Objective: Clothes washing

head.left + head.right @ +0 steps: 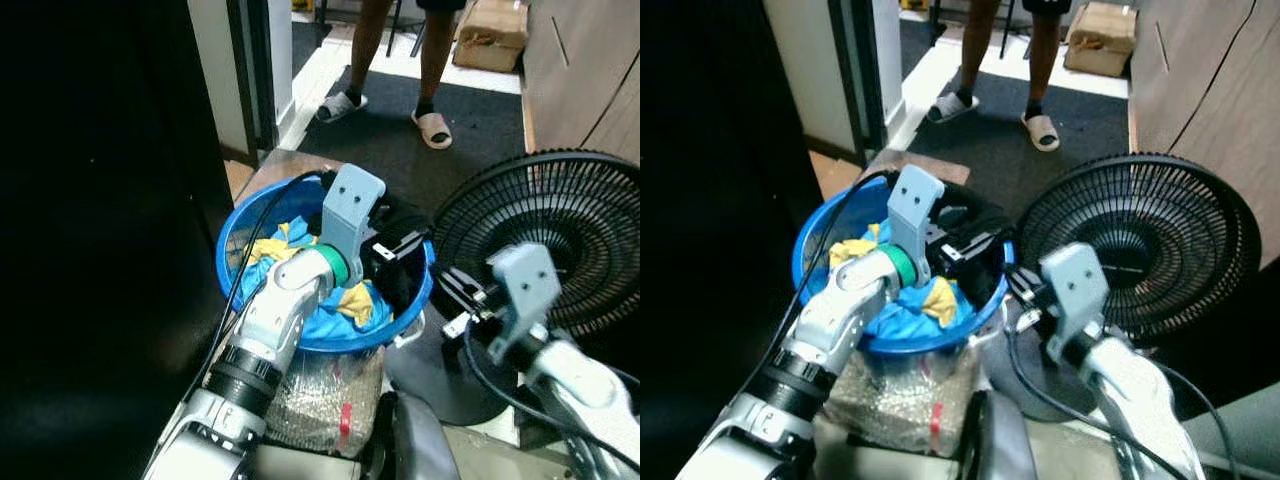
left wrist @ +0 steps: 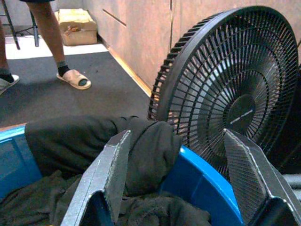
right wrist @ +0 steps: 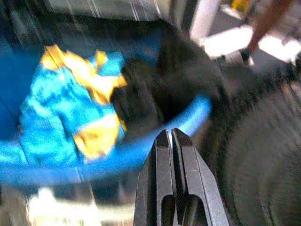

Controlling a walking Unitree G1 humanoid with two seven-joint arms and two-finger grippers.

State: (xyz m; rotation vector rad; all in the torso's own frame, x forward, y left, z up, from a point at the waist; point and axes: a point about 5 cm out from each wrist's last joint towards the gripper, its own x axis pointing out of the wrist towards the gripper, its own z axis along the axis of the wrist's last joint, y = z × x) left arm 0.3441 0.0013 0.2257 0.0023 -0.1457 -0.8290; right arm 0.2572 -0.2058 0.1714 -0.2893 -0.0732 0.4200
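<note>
The blue basin (image 1: pixel 232 262) sits on the floor directly ahead of the robot, resting on a package wrapped in bubble wrap. It holds the laundry: a blue and yellow garment (image 1: pixel 290 245) toward the 9 o'clock side of the basin and a dark garment (image 2: pixel 94 141) heaped at the 3 o'clock side, with one fold draped over the rim.

The left gripper (image 2: pixel 183 174) hangs over the basin with its fingers spread wide and nothing between them. In the left wrist view the left-hand finger (image 2: pixel 106 174) lies close against the rolled fold of the dark garment; contact cannot be confirmed. The right gripper (image 3: pixel 171 155) is outside the basin at about 4 o'clock from it, near the fan (image 1: pixel 560 240), with its fingers pressed together and empty.

Handling assessment: both garments are soft, limp cloth, judged light and non-fragile. They will sag, stretch and trail when lifted, and may drag a neighbouring piece along. Cloth is not slippery, but a thin pinch can pull free.

Recommended hold: take the thick rolled fold of the dark garment at the rim, where several layers bunch together. Close fully on the bunch, not on a single edge. Keep clear of the fan grille at 3 o'clock.

A person's legs (image 1: pixel 400 50) stand at 12 o'clock, well apart from the basin.
</note>
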